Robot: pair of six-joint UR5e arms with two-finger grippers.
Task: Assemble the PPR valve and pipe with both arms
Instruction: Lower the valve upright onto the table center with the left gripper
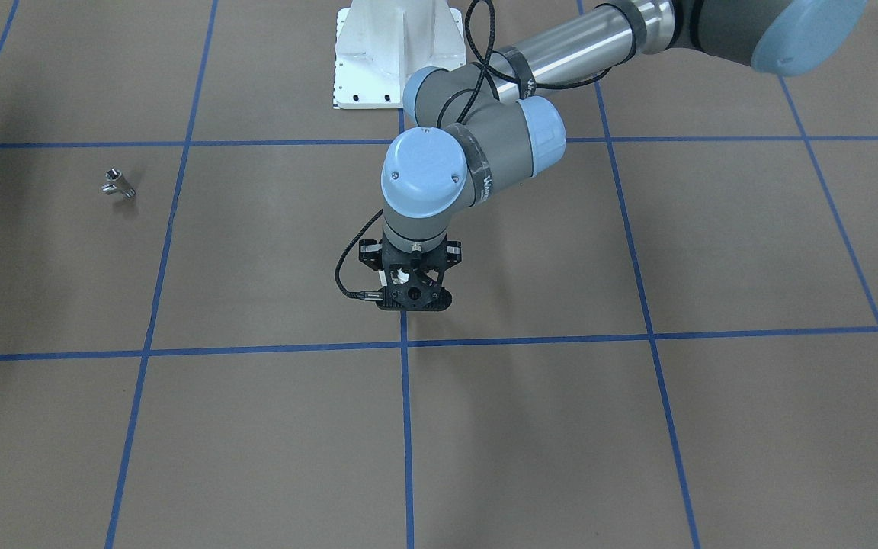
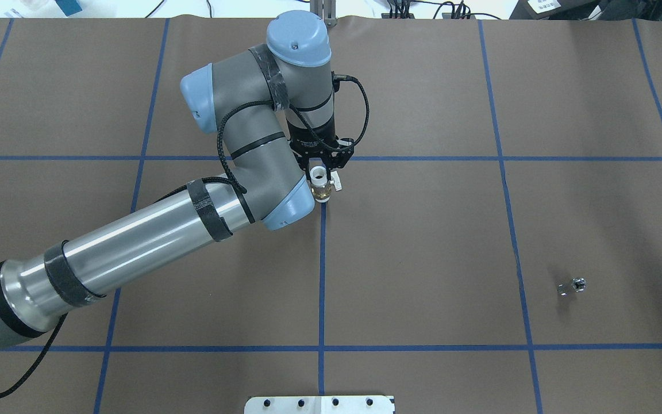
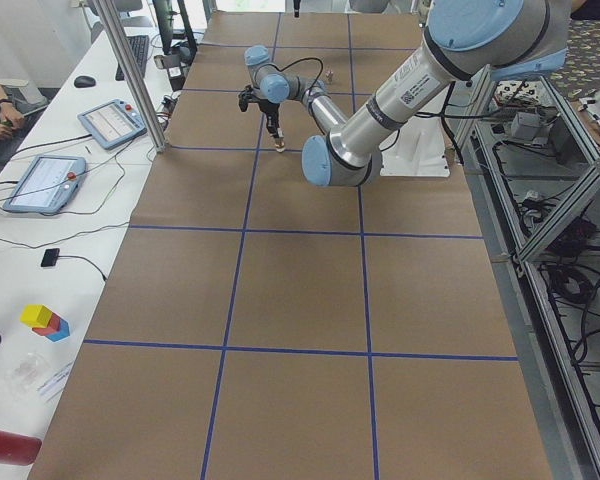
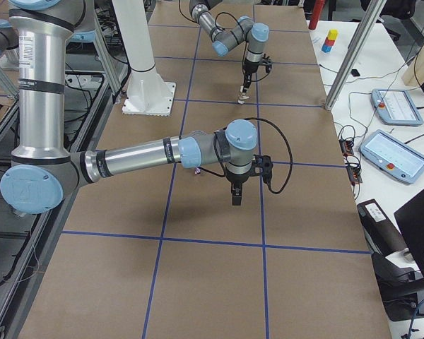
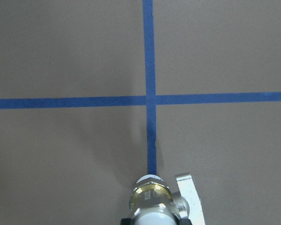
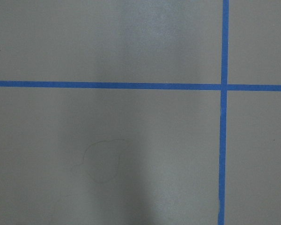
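My left gripper (image 2: 320, 171) is shut on the PPR valve (image 2: 322, 185). The valve's white ring is between the fingers and its brass middle and white side handle hang below. It is held over a blue tape crossing at mid-table. The left wrist view shows the valve (image 5: 152, 199) at the bottom edge, above the tape line. The pipe (image 2: 572, 286), a tiny silver fitting, lies alone on the paper far to the right; it also shows in the front-facing view (image 1: 118, 184). My right gripper (image 4: 237, 196) shows only in the exterior right view, above the table; it is open.
The brown paper table top carries a blue tape grid (image 2: 322, 276). The white bolted pedestal (image 1: 393, 53) stands at the robot's side of the table. Desks with tablets (image 3: 45, 180) and metal posts (image 3: 130, 70) line the far side.
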